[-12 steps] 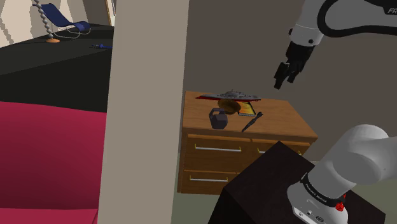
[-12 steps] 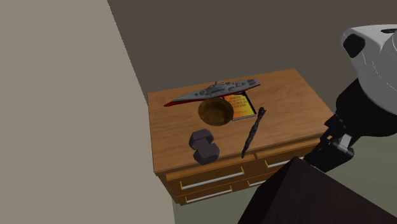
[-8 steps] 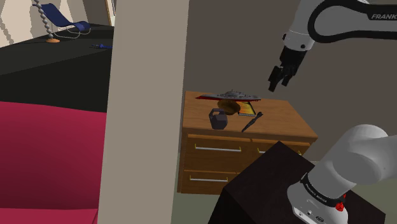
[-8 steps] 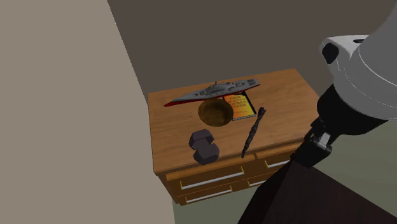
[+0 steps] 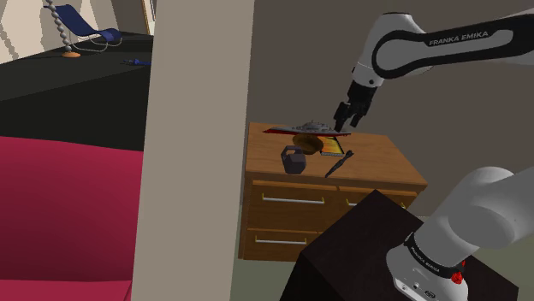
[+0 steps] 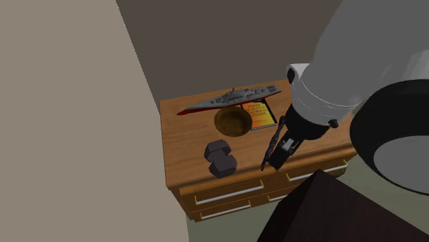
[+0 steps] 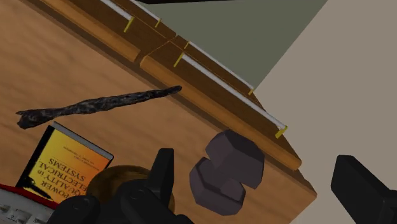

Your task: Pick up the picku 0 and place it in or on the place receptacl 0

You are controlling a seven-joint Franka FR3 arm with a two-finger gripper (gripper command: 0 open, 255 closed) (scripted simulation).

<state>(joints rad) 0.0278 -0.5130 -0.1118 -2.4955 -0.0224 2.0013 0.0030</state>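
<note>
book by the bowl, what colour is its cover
The book cover is yellow-orange with dark lettering; clearest in the wrist view.

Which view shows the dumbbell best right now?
Wrist view: the dumbbell appears large, whole and unobstructed. The second exterior view shows it whole but smaller, from above; the shoulder view shows it small and dark.

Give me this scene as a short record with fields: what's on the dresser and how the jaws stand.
surface: wooden dresser with drawers
on it: grey ship model, brown bowl, yellow book, dark dumbbell, dark wand
dumbbell: near the front edge, apart from the bowl
jaws: open, holding nothing, above the dresser
</note>
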